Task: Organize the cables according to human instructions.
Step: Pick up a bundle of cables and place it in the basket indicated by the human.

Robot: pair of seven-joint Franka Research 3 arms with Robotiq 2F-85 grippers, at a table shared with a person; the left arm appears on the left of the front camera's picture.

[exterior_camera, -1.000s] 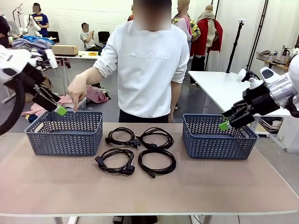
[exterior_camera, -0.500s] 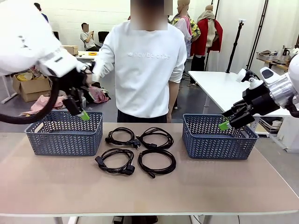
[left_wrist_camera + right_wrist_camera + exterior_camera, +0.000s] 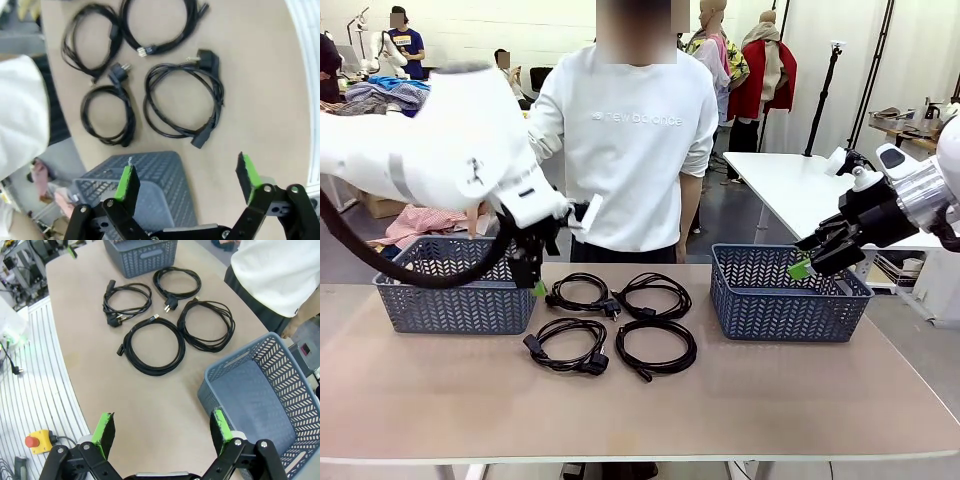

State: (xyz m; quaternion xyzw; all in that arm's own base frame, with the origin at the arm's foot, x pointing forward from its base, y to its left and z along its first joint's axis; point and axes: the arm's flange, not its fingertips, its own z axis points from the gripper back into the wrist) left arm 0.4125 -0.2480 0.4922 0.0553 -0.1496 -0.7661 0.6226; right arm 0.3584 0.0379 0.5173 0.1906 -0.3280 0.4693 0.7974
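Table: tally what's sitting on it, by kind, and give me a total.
Black coiled cables: 4
Blue baskets: 2
Total: 6

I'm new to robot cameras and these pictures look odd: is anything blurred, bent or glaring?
Front view: even indoor light, faint shadows under the cables, the near left arm a little soft. Left wrist view: wide-angle lens bows the table edge; the left gripper sharp. Right wrist view: same bowing, cables crisp, no harsh glare.

Near table (image 3: 640, 425) strip bare — baskets (image 3: 455, 305) flank cables (image 3: 610, 307).
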